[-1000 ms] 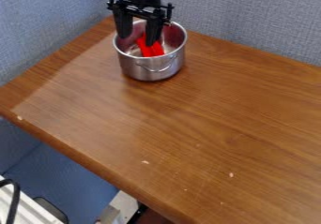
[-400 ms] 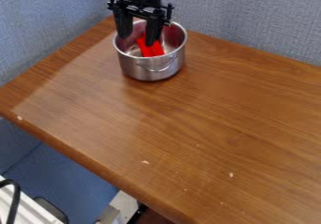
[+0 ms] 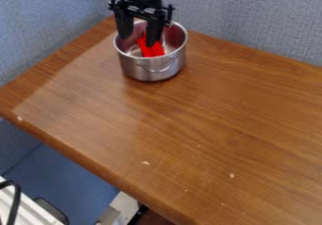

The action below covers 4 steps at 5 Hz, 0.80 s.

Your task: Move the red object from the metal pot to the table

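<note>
A small shiny metal pot [image 3: 153, 67] stands near the far left corner of the brown wooden table [image 3: 189, 125]. Inside it lies the red object [image 3: 153, 50], bright and glossy, leaning against the inner wall. My black gripper [image 3: 139, 42] points straight down into the pot, its two fingers [image 3: 122, 36] spread apart, the right one in front of the red object and the left one off to its left. The jaws stand open. Whether the fingertips touch the red object is hidden by the pot's rim.
A blue-grey fabric wall [image 3: 251, 17] rises right behind the pot and table. The table's front edge [image 3: 75, 149] drops off to the floor at lower left, where some cables and a white item [image 3: 19, 205] lie.
</note>
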Each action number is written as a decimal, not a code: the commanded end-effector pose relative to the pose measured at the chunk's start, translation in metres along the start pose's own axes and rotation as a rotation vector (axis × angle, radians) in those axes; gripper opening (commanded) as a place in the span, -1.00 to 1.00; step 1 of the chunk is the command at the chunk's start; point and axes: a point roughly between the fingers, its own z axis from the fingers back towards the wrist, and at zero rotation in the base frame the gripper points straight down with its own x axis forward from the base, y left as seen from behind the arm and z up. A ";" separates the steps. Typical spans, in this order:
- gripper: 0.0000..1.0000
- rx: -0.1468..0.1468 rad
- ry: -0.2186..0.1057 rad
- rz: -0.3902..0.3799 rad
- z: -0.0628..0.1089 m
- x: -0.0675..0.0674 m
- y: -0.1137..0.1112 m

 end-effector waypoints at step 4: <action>-1.00 0.039 -0.049 0.009 0.010 0.007 0.012</action>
